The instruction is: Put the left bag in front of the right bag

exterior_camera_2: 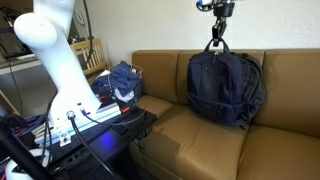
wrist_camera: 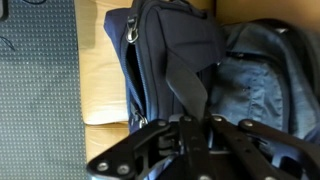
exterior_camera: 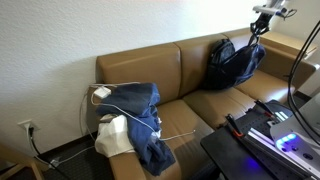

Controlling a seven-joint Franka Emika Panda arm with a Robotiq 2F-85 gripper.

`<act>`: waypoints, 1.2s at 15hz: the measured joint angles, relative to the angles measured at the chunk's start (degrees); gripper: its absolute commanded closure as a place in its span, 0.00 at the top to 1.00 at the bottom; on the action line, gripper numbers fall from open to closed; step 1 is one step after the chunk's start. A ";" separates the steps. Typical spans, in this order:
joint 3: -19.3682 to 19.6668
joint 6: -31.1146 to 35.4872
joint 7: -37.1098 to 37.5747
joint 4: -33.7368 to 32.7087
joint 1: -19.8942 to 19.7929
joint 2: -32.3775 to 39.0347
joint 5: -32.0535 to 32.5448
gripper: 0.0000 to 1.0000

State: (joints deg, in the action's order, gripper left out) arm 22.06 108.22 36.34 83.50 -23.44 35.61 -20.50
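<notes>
The left bag, a bulky navy-black backpack (exterior_camera_2: 222,85), leans away from the sofa back; it also shows in an exterior view (exterior_camera: 228,65) and in the wrist view (wrist_camera: 165,45). My gripper (exterior_camera_2: 217,14) is above it, shut on its black top strap (wrist_camera: 185,85), which runs taut from the bag up to the jaws (wrist_camera: 198,120). It also shows high in an exterior view (exterior_camera: 262,17). The right bag, a slimmer grey-blue backpack (wrist_camera: 258,85), sits pressed against the left bag's side. In both exterior views the two bags overlap and are hard to separate.
The tan leather sofa (exterior_camera: 190,65) has a heap of blue denim clothes (exterior_camera: 138,112) and a white cloth (exterior_camera: 112,137) at its other end. Free cushion (exterior_camera_2: 205,145) lies in front of the bags. A dark bench with cables (exterior_camera_2: 95,120) stands beside the sofa.
</notes>
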 measured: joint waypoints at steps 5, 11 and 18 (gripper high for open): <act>-0.28 1.26 9.85 -8.19 1.18 10.33 6.84 0.02; 1.23 -2.99 13.37 -12.13 4.16 9.83 14.46 0.02; 4.31 -8.09 6.71 -11.11 3.65 4.57 16.44 0.02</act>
State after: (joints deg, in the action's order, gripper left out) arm 26.38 100.13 43.05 72.39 -19.79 40.18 -4.06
